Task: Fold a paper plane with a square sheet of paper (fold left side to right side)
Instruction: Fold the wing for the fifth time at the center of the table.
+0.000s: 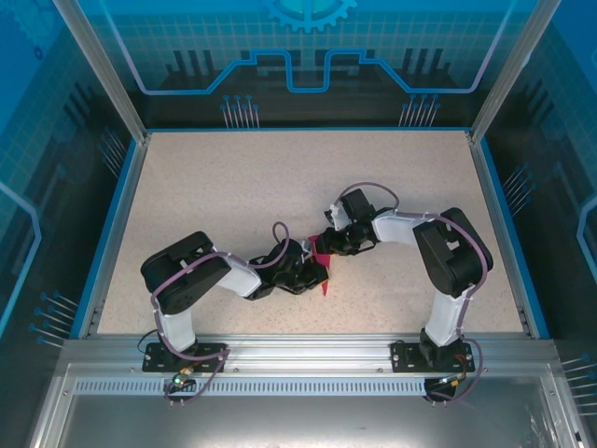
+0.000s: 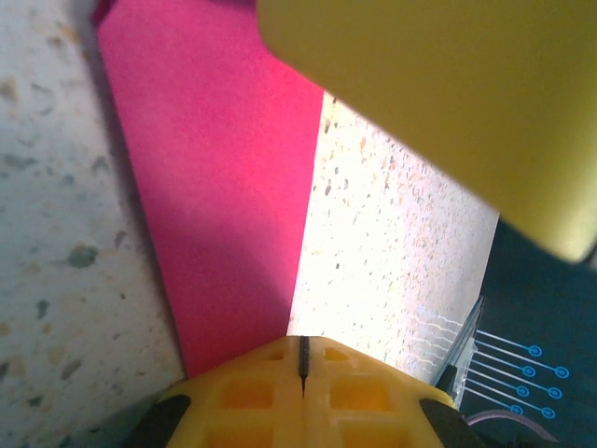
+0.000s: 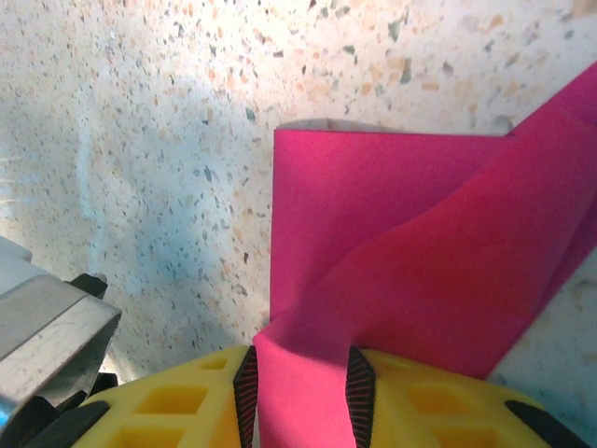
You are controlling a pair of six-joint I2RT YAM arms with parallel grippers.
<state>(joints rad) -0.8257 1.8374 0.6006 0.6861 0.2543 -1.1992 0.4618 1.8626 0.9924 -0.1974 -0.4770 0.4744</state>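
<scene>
Right gripper [image 3: 303, 383] is closed partway around a raised fold of the pink paper [image 3: 373, 215], which comes up between its yellow fingers and lies between the black ribbed pads [image 3: 359, 387]. From there the paper lifts and sweeps off to the right of the wrist view. It crosses over a flat layer whose straight left edge and square corner lie on the speckled table [image 3: 140, 140]. A grey metal part [image 3: 47, 345] sits just left of the paper.

Left gripper [image 2: 303, 364] is at the paper's narrow end, its two yellow fingertips pressed fully together with only a thin seam between them. The paper runs in under the tips, and it cannot be told whether they pinch it or merely press on it. A blurred yellow shape [image 2: 438, 103] hangs over the paper's far end.

From above, both grippers crowd over the paper from either side. The paper lies on the table with small pink patches showing between and just below the grippers.
</scene>
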